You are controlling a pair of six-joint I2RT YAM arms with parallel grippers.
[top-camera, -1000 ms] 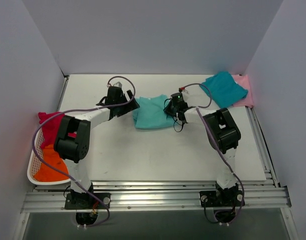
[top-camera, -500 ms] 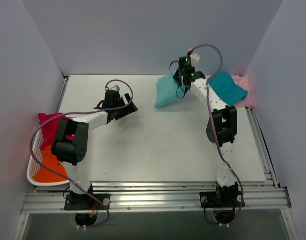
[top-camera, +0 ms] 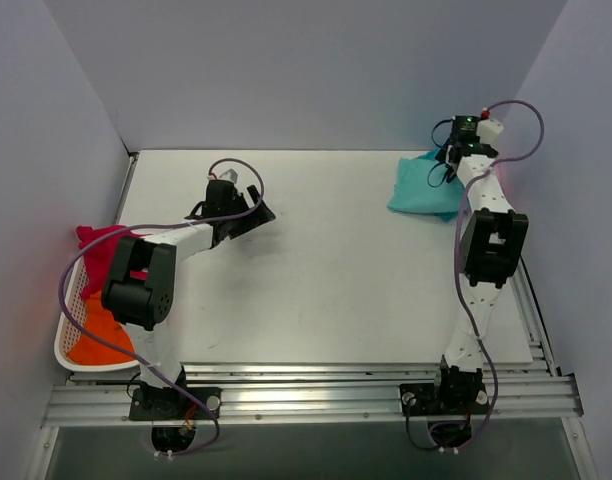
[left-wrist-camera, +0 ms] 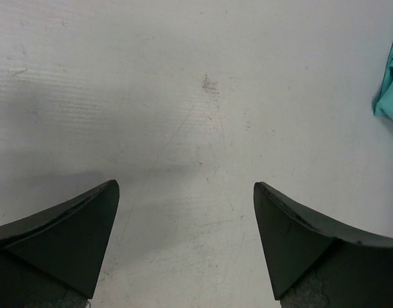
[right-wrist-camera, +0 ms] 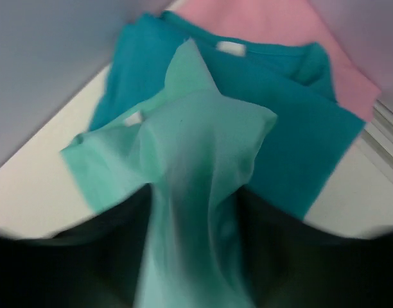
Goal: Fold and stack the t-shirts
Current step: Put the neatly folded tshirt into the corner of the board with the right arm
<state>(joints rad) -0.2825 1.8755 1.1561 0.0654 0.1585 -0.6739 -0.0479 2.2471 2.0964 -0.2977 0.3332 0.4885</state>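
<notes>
The light mint-green t-shirt (top-camera: 418, 190) (right-wrist-camera: 203, 141) hangs folded over the back right corner, just above the darker teal t-shirt (right-wrist-camera: 325, 135), which lies on the pale pink one (right-wrist-camera: 280, 25). My right gripper (top-camera: 448, 160) (right-wrist-camera: 193, 192) is above that stack. Its jaws stand apart with the mint cloth running loosely between them; the view is blurred. My left gripper (top-camera: 261, 213) (left-wrist-camera: 185, 192) hovers open over bare table at the back left, holding nothing. The mint shirt's edge (left-wrist-camera: 392, 90) shows at the far right of the left wrist view.
A white mesh basket (top-camera: 68, 330) sits at the table's left edge with a magenta-red shirt (top-camera: 96, 245) and an orange shirt (top-camera: 101, 330) in it. Grey walls close in on the back and both sides, tight around the corner stack.
My right arm has swung the mint shirt from the table's middle up to the back right corner over the teal and pink shirts, and its jaws have parted. The left arm barely moved.
</notes>
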